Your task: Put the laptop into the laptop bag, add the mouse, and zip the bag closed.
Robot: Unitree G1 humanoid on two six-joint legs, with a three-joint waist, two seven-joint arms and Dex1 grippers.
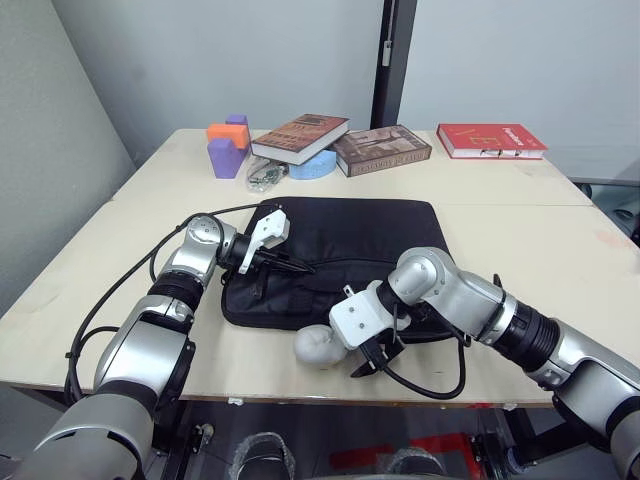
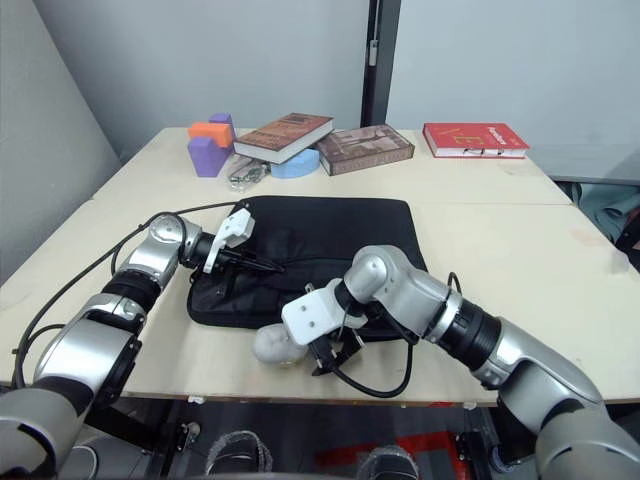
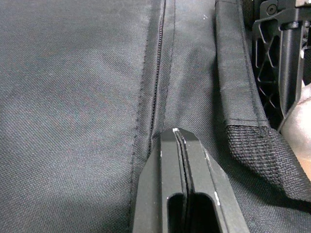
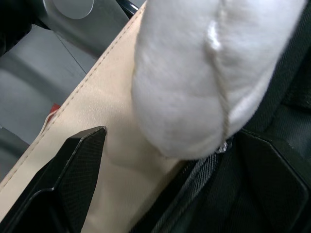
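Note:
The black laptop bag (image 1: 350,235) lies flat on the table, and its zip line (image 3: 156,73) runs away from my left fingertips. My left gripper (image 1: 298,266) rests on the bag's left part beside a strap handle (image 3: 252,141), its fingers (image 3: 167,155) shut together. The white mouse (image 1: 318,345) sits at the table's front edge against the bag. My right gripper (image 1: 368,362) is just right of it and open, with the mouse (image 4: 194,73) ahead of and between the spread fingers (image 4: 82,160). The laptop is hidden.
Two books (image 1: 300,136) (image 1: 381,149) and a red book (image 1: 490,140) lie along the table's far side. Purple and orange blocks (image 1: 227,146), a blue object (image 1: 313,165) and a clear item (image 1: 265,176) are also there. The table's front edge (image 1: 250,395) is close to the mouse.

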